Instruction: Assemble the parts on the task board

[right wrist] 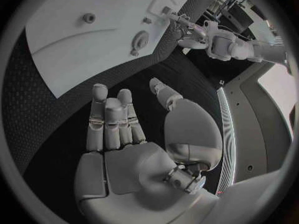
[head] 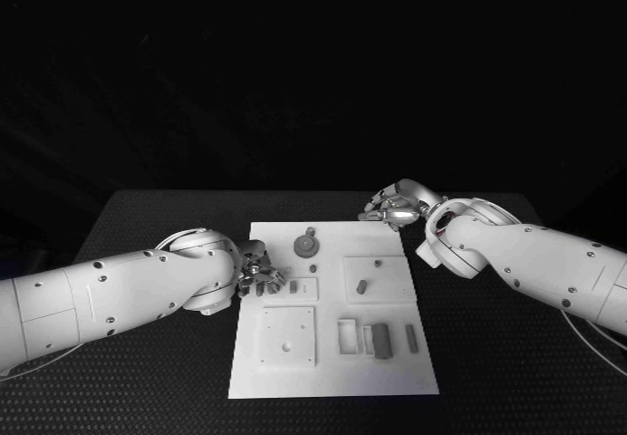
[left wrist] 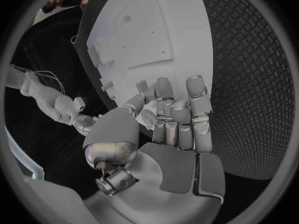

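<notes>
The white task board (head: 333,362) lies in the middle of the table. On it are a grey round part (head: 306,245), a short peg (head: 361,286), a square plate (head: 287,335), a frame (head: 348,335) and two long bars (head: 381,341). My left hand (head: 259,270) hangs at the board's left edge. In the left wrist view this hand (left wrist: 174,129) has its fingers loosely bent over the board (left wrist: 149,30), with nothing seen in them. My right hand (head: 392,210) is off the board's far right corner; its fingers (right wrist: 112,119) are spread and empty above the black table.
Black textured table (head: 157,227) surrounds the board on all sides. The right wrist view shows the board's far end (right wrist: 81,40) with the round part (right wrist: 142,39) and a small peg (right wrist: 89,18) on it. Both forearms reach in towards the board from left and right.
</notes>
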You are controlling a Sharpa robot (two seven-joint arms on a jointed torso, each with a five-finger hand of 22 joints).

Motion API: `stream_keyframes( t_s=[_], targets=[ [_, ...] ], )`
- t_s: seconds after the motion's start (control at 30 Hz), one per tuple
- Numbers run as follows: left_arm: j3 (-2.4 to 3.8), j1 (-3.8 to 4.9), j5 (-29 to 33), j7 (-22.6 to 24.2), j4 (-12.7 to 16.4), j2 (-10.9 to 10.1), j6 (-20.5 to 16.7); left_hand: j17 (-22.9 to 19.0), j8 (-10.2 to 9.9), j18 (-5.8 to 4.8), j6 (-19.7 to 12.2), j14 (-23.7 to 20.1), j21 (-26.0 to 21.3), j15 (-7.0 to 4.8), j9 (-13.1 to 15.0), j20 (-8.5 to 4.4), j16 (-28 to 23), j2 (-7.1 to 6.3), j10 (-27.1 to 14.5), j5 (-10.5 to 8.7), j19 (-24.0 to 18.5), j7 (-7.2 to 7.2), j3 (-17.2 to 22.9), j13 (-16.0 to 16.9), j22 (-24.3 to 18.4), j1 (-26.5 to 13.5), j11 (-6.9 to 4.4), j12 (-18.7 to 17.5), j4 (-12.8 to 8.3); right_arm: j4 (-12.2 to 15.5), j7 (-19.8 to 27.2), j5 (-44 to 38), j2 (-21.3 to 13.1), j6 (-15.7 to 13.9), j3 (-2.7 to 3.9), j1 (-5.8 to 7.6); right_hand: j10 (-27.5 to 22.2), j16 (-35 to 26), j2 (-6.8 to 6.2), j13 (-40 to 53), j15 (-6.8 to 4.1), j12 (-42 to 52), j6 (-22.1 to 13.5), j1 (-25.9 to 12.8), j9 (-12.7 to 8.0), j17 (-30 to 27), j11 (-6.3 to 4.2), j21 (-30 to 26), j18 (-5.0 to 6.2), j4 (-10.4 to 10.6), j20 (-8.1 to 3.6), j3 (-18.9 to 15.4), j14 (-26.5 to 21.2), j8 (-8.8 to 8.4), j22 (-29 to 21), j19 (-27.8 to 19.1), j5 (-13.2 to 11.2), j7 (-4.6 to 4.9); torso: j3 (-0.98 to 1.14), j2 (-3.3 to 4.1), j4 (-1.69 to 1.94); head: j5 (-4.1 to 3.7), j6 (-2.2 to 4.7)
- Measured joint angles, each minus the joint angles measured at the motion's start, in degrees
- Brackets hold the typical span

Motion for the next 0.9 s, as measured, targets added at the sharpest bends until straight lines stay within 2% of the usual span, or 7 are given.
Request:
stream_keyframes(
  t_s=[0.9],
  targets=[
    [-0.15,-0.12,-2.9,-0.9,-1.1,0.8,0.3,0.0,-0.1,0.0,-0.1,0.0,0.0,0.02,0.0,0.01,-0.3,0.32,0.0,-0.67,0.2,-0.06,0.6,0.0,0.0,0.0,0.0,0.0,0.1,0.0,0.0,0.1,-0.1,0.1,0.0,-0.09,0.0,0.0,0.0,0.0,0.05,0.0,-0.1,0.0,0.0,0.0,0.0,0.0,0.0,0.2,0.0,-0.2,0.0,0.0,0.0,0.0,0.0,0.05,0.01,-0.01,-0.02,-0.05,-0.18]
  ],
)
